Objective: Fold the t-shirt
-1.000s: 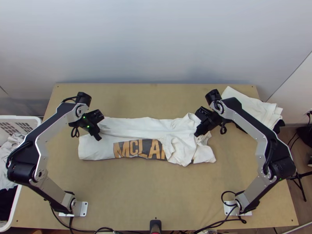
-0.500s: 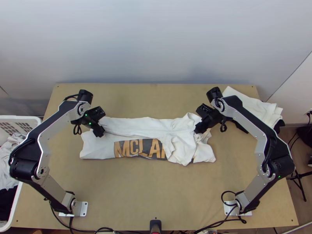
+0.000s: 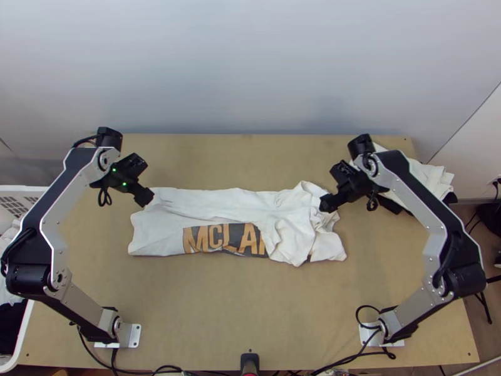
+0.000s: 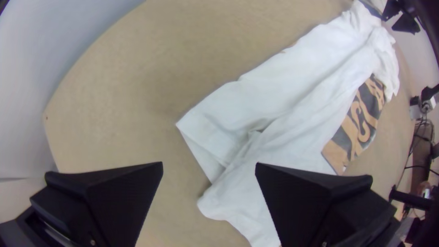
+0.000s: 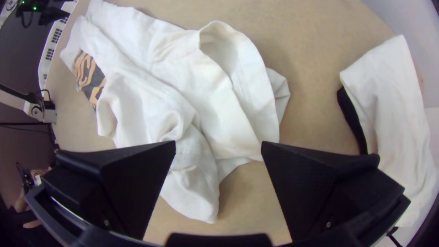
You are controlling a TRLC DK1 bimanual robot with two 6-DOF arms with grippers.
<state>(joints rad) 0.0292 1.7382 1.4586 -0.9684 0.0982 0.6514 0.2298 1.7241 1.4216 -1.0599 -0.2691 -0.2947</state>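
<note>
Across the middle of the wooden table (image 3: pixel 250 301), the white t-shirt (image 3: pixel 216 203) lay as a long strip, bunched at its right end. White cloths (image 3: pixel 433 182) lay at the table's far right corner. The next fold, I judged, turned on the strip's left-to-right axis: left gripper (image 4: pixel 209 164) nearer the smooth end, right gripper (image 5: pixel 218 143) nearer the bunch, both spread wide and holding nothing. The right wrist view showed me a gaping loop (image 5: pixel 250 59); the left, layered edges (image 4: pixel 197 153).
</note>
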